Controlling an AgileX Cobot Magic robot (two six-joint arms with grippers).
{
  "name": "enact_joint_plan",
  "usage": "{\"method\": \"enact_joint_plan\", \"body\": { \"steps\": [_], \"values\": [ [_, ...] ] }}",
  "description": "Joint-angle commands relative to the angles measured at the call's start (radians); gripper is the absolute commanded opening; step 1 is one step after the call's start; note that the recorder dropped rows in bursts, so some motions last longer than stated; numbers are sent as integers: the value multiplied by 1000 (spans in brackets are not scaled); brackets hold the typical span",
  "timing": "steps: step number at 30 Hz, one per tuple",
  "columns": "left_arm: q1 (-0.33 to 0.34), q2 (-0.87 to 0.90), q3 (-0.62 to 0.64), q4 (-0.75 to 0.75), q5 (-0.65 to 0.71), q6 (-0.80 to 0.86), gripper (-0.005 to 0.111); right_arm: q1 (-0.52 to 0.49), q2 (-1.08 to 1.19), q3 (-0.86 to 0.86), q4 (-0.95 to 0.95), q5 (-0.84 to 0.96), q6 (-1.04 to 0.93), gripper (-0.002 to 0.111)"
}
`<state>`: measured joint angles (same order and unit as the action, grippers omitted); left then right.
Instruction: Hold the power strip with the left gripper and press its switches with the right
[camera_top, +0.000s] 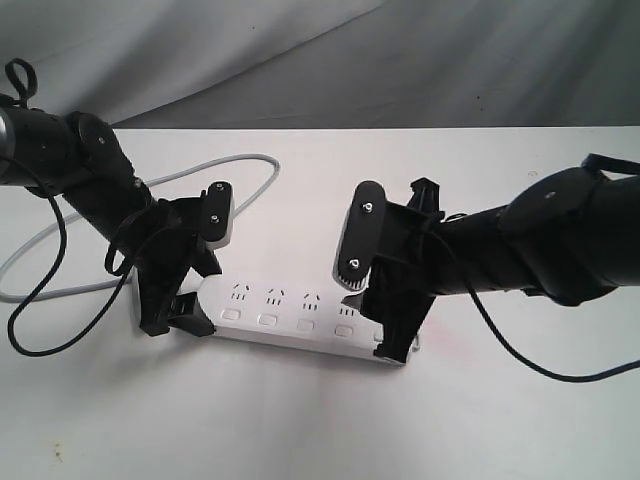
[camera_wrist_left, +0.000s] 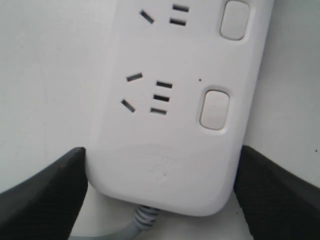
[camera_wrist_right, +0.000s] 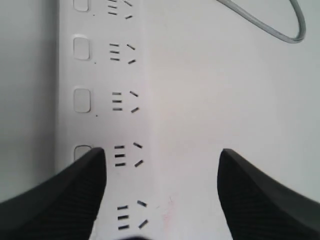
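Flat on the white table (camera_top: 300, 430) lies the power strip (camera_top: 300, 315), its grey cord (camera_top: 250, 162) looping away behind. At the cord end the left gripper (camera_top: 175, 320) clamps it, one finger (camera_wrist_left: 45, 195) against each long edge. Over the opposite end the right gripper (camera_top: 392, 335) is about half open: one fingertip (camera_wrist_right: 75, 185) covers part of one of the switches (camera_wrist_right: 82, 100), the other hangs over bare table beside the strip

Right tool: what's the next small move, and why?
Probably ease the right tool sideways until its finger centres over the switch it only partly covers; the left tool holds the power strip at its cord end, so pressing can follow.
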<state>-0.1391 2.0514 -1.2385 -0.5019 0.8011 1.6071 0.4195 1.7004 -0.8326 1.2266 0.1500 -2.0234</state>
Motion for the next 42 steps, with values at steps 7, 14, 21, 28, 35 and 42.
{"method": "enact_joint_plan", "body": {
  "steps": [7, 14, 21, 28, 35, 42],
  "values": [
    [1, 1, -5, -5, 7, -4, 50, -41, 24, 28, 17, -18, 12, 60],
    [1, 1, -5, -5, 7, -4, 50, -41, 61, 28, 22, -7, 12, 60],
    [1, 1, -5, -5, 7, -2, 50, -45, 72, 28, 22, 1, 12, 60],
    [1, 1, -5, -5, 7, -4, 50, -49, 72, 57, 22, 1, 24, 60],
    [1, 1, -5, -5, 7, -1, 50, -49, 95, 57, 22, -1, 24, 60],
    [1, 1, -5, -5, 7, -1, 50, -49, 107, 57, 22, -7, 24, 60]
  ]
}}
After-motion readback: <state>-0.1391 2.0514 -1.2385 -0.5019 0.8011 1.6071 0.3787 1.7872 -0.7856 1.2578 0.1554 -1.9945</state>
